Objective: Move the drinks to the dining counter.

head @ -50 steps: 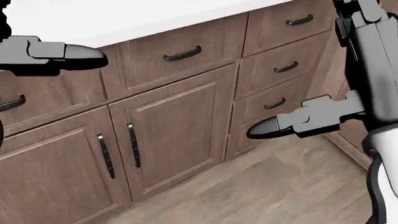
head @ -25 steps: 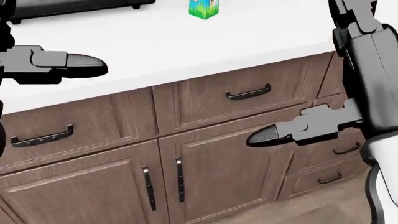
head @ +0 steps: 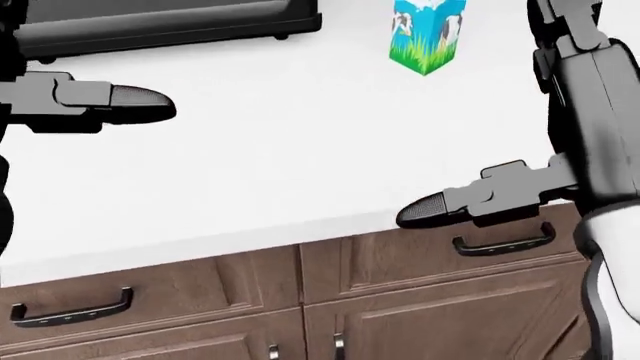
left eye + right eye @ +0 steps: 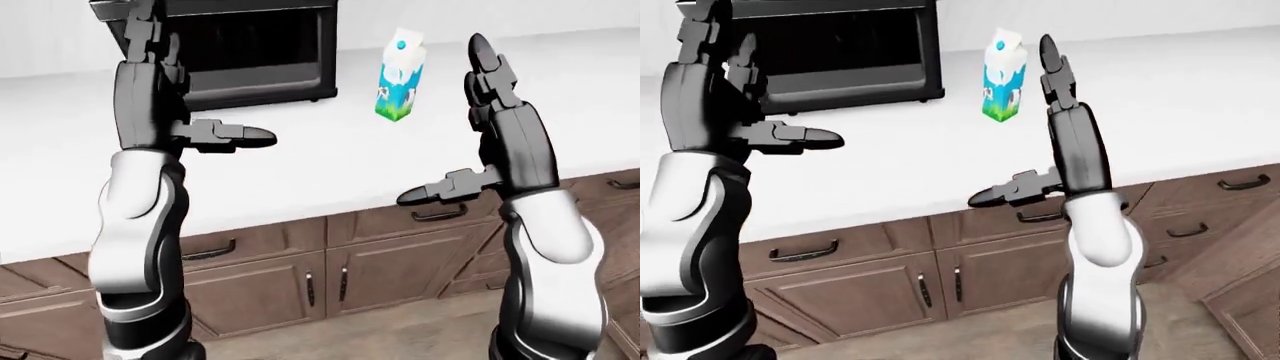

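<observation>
With both the left hand (image 4: pixel 215 135) and right hand (image 4: pixel 480 120) raised, fingers spread and gripping nothing, the 1 milk carton (image 4: pixel 400 75) stands far across the white counter (image 4: pixel 300 172), so an overstretched reach could topple it.

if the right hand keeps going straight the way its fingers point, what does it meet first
Probably nothing: the right hand points up past the milk carton, which stands apart to its left on the white counter. Depth is unclear.
</observation>
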You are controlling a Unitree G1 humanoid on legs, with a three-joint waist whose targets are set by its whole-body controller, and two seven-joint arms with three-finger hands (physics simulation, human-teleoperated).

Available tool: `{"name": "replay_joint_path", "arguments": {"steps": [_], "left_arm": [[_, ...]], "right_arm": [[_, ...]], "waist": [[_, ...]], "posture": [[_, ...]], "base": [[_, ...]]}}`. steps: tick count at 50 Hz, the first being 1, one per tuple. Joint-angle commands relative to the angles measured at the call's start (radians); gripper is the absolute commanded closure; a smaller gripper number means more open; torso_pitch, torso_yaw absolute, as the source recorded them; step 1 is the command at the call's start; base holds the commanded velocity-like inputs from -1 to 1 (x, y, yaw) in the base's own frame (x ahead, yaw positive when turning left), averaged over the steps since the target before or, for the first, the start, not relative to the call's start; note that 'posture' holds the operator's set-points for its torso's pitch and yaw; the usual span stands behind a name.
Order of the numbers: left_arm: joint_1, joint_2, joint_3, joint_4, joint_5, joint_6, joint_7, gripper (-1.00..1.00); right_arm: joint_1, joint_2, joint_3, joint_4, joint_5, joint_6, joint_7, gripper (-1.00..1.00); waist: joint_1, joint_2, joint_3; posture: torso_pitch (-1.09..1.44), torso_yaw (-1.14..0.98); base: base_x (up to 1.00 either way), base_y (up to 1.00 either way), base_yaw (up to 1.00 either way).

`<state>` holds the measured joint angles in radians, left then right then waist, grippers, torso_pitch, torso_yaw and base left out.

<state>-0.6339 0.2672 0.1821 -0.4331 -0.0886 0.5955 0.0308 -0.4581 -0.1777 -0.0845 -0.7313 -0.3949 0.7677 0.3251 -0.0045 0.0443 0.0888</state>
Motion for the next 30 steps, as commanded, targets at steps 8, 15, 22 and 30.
{"name": "replay_joint_path", "arguments": {"steps": [8, 15, 22, 30], "left_arm": [[-0.034, 0.01, 0.003, -0.048, -0.004, -0.034, -0.004, -1.0], [-0.042, 0.01, 0.0, -0.042, -0.004, -0.034, -0.004, -1.0], [-0.047, 0.012, 0.0, -0.039, -0.006, -0.034, -0.004, -1.0], [-0.042, 0.013, 0.002, -0.033, -0.004, -0.043, -0.006, -1.0]], "right_arm": [[-0.04, -0.031, -0.029, -0.093, -0.037, 0.023, -0.015, -1.0], [-0.056, -0.029, -0.032, -0.064, -0.022, 0.003, -0.021, -1.0], [-0.063, -0.029, -0.032, -0.058, -0.015, 0.001, -0.023, -1.0], [-0.052, -0.034, -0.034, -0.061, 0.001, 0.013, -0.038, -1.0]], "waist": [[0.005, -0.066, -0.055], [-0.002, -0.045, -0.058], [0.001, -0.041, -0.079], [-0.007, 0.031, -0.072]], "posture": [[0.0, 0.0], [0.0, 0.0], [0.0, 0.0], [0.0, 0.0]], "base": [[0.0, 0.0, 0.0], [0.0, 0.0, 0.0], [0.0, 0.0, 0.0], [-0.01, -0.37, 0.0]]}}
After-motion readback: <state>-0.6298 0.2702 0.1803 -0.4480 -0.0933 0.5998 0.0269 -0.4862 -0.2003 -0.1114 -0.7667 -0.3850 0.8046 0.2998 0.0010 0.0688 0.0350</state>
